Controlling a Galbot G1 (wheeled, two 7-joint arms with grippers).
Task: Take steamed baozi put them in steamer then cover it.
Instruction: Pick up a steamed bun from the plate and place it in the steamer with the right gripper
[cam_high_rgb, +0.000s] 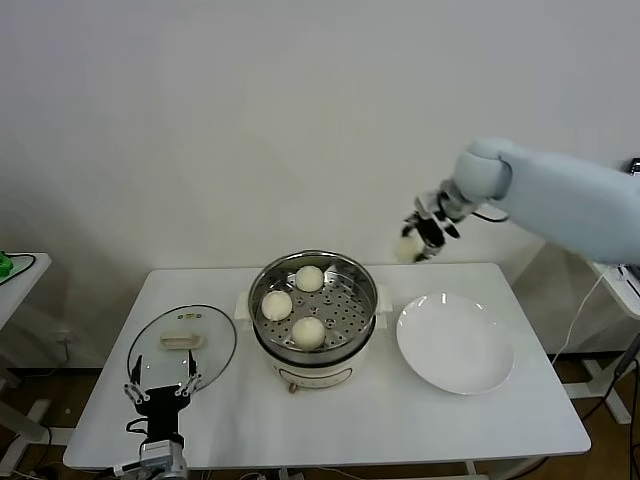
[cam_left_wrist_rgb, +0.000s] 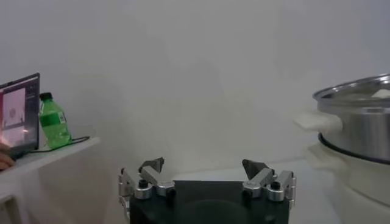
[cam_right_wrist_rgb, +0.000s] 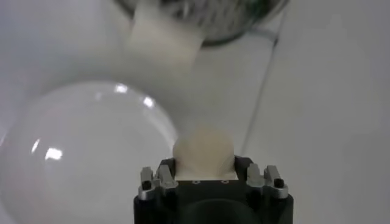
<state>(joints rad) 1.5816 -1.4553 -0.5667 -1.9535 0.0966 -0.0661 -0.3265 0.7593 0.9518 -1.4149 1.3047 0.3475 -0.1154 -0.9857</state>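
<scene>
Right pincer (cam_high_rgb: 420, 240) — clamped on fourth baozi (cam_right_wrist_rgb: 203, 152), aloft far right; next: lower into steamer (cam_high_rgb: 265, 283). Left pincer (cam_high_rgb: 160, 392) — wide open, empty, near cover (cam_high_rgb: 205, 350).

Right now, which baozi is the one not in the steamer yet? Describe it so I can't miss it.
Start at the steel steamer mid-table, then look past the white plate on its right. Above the table's far right corner, the right gripper holds one pale baozi in the air. The three other buns sit on the perforated tray.

The left tool (cam_left_wrist_rgb: 207, 173) hangs low with its fingers (cam_left_wrist_rgb: 152, 165) spread wide, gripping nothing. The steel steamer (cam_left_wrist_rgb: 356, 125) stands just beside it. A green bottle (cam_left_wrist_rgb: 54, 122) and a laptop screen (cam_left_wrist_rgb: 19, 115) sit on a side table.
</scene>
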